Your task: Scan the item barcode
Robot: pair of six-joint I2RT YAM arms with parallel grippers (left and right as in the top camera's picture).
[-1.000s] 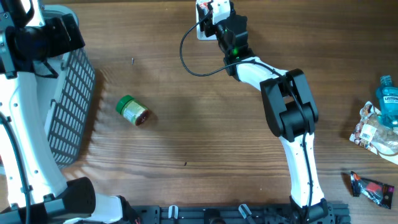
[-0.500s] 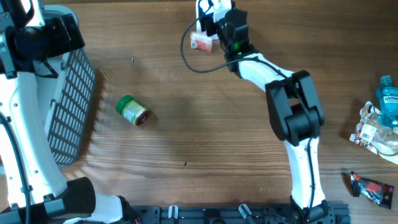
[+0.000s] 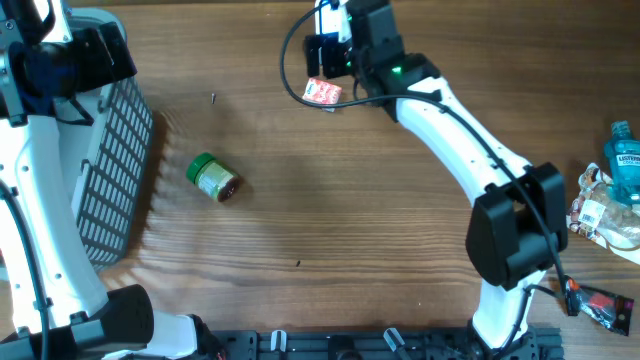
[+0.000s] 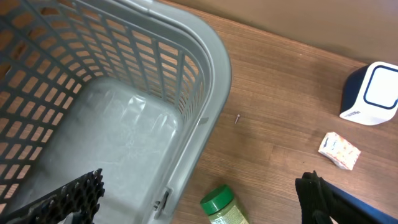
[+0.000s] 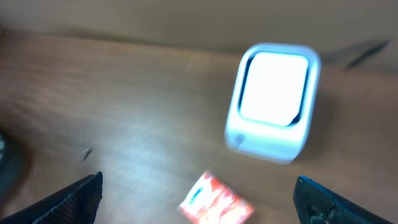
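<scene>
Lying loose on the wooden table (image 3: 330, 220), the small red-and-white packet (image 3: 322, 92) is sitting tilted just in front of the white barcode scanner (image 5: 273, 102), near it but not touching it. The right fingers (image 5: 68, 202) are hovering above the packet, spread wide with nothing held between them. The right wrist view is blurred, and in it the packet is showing low down between the fingers with the scanner's pale window beyond. Whether a barcode is facing the scanner I cannot tell. The left fingers (image 4: 68, 199) are likewise standing wide apart and gripping nothing, hanging over the grey plastic basket (image 4: 211, 56) at the left side of the table. A green-lidded jar (image 3: 213, 177) is lying on its side near the basket, well apart from the packet. At the far right edge a blue mouthwash bottle (image 3: 625, 155) is lying next to a crinkled snack bag (image 3: 595, 212), and a dark red wrapper (image 3: 598, 300) is lying nearer the right arm's base.
</scene>
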